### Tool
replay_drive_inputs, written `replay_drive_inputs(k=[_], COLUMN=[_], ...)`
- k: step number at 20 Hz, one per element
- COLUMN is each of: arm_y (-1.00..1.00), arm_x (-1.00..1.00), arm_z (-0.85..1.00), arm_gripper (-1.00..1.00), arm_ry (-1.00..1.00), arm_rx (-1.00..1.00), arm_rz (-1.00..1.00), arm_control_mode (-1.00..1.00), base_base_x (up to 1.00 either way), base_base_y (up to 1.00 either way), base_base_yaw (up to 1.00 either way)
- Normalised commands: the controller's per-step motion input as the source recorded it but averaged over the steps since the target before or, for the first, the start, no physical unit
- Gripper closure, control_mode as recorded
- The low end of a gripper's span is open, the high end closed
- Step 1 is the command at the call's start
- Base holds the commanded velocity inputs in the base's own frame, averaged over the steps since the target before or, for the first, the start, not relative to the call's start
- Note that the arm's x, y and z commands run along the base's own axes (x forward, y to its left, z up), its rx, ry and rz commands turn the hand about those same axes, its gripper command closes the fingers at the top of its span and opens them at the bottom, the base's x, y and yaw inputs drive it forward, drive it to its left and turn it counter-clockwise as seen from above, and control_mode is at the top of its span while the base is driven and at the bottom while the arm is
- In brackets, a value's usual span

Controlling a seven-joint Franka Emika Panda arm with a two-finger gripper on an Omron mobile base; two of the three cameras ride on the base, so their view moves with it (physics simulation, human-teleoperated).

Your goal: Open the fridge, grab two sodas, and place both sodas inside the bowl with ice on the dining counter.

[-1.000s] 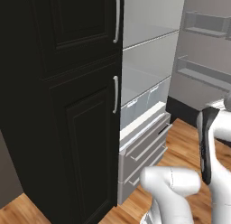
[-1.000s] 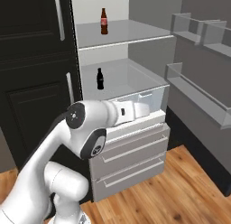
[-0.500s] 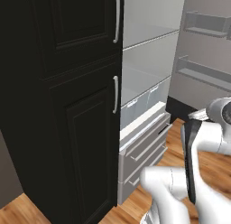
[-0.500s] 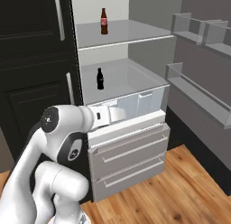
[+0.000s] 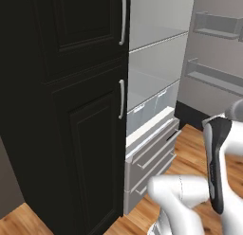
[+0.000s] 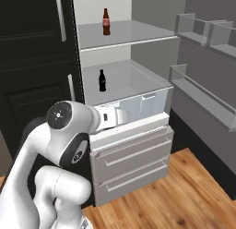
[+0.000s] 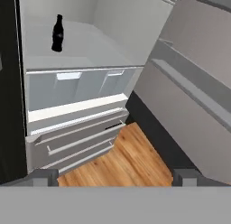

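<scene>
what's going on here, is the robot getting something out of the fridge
Yes, by the look of it. The fridge already stands open, its door swung wide to the right. Two soda bottles are inside: a brown cola bottle on the upper shelf and a dark bottle on the shelf below. The robot's gripper is open and holds nothing, pointing toward the fridge's lower drawers, with the dark bottle up ahead. No bottle has been picked up yet.
</scene>
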Motion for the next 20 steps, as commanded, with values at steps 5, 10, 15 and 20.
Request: replay_drive_inputs(k=[5, 10, 15, 20], arm_y=[0.65, 0.82, 0.63, 0.20], arm_x=[-0.05, -0.02, -0.20, -0.41], arm_z=[0.01, 0.00, 0.00, -0.04], arm_gripper=[-1.00, -1.00, -1.00, -1.00], arm_ry=[0.07, 0.06, 0.05, 0.00], arm_rx=[0.09, 0.05, 0.02, 0.03], arm_rz=[0.14, 0.06, 0.00, 0.00], arm_control_mode=[-1.00, -1.00, -1.00, -1.00], base_base_x=[0.00, 0.00, 0.00, 0.00], base_base_y=[0.00, 0.00, 0.00, 0.00], base_base_yaw=[0.00, 0.00, 0.00, 0.00])
